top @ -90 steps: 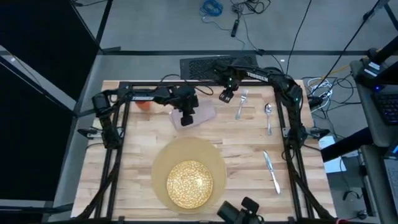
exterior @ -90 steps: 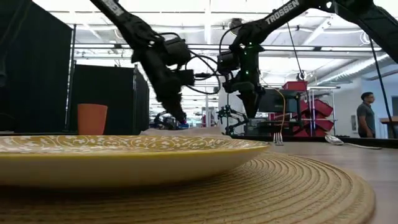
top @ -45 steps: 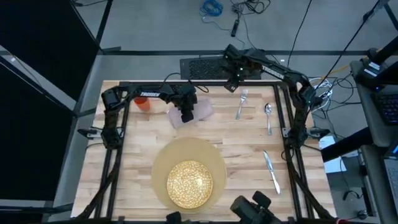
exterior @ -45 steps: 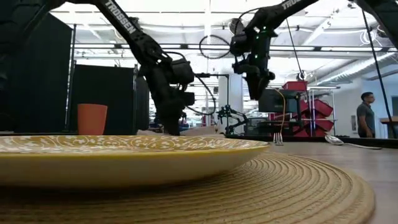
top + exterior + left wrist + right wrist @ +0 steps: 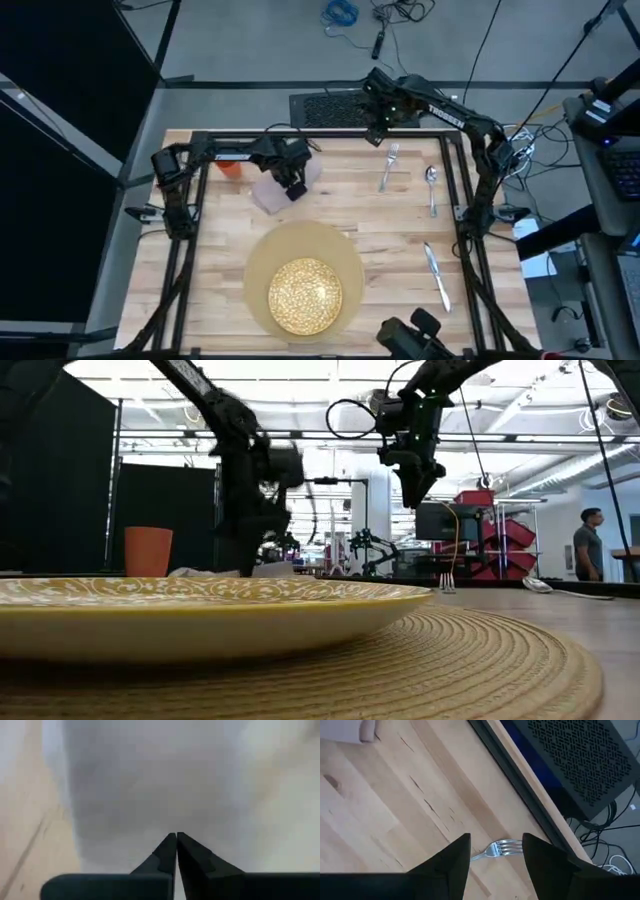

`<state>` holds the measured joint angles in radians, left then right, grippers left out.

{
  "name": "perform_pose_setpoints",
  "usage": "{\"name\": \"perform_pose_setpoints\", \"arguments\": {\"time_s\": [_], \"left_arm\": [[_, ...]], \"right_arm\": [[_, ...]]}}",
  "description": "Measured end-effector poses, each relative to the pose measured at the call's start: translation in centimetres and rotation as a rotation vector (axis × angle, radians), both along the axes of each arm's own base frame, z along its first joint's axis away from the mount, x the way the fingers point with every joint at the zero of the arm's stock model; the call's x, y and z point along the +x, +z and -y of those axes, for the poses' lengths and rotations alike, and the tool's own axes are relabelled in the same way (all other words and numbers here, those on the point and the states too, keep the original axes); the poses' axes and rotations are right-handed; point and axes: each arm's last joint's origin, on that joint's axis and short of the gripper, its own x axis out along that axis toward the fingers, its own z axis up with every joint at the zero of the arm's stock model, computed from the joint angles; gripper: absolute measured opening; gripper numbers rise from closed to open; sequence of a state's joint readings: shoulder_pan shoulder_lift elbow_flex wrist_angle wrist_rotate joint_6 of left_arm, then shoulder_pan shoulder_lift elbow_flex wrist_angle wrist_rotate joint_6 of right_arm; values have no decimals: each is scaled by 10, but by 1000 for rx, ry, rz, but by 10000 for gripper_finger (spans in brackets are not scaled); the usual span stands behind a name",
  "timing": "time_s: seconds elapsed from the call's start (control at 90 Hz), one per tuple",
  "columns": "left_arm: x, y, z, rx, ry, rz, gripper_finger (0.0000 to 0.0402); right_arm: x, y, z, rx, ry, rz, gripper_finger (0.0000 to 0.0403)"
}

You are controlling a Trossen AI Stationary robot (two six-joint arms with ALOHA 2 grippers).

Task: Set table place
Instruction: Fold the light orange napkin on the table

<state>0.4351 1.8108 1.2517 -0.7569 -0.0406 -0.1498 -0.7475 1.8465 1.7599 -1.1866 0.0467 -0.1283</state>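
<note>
Table (image 5: 400,225): one fork (image 5: 388,166), one spoon (image 5: 432,187), one knife (image 5: 436,276)

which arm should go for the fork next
The right. Its gripper hangs open over the table's far edge, with the fork just ahead between its fingers in the right wrist view. The left gripper is shut on the napkin, so it is busy.

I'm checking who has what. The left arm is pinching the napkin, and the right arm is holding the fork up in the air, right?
Not quite. The left gripper is pinching the napkin, but the right gripper is open and empty. The right wrist view shows the fork lying on the table below it.
</note>
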Motion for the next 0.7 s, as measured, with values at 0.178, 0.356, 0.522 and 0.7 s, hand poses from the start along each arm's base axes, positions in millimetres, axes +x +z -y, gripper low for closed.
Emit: {"name": "perform_pose_setpoints", "arguments": {"time_s": [0.178,0.356,0.522,0.7], "left_arm": [[-1,65,23,244,-79,115,0],[-20,88,-8,336,-71,124,0],[-30,73,-49,193,-92,210,0],[-26,56,-77,134,-78,319,0]], "right_arm": [[0,0,0,-1,10,-3,164],[-1,-1,-1,9,9,-13,164],[-1,-1,-1,13,11,-18,165],[-1,-1,-1,13,13,-19,165]]}}
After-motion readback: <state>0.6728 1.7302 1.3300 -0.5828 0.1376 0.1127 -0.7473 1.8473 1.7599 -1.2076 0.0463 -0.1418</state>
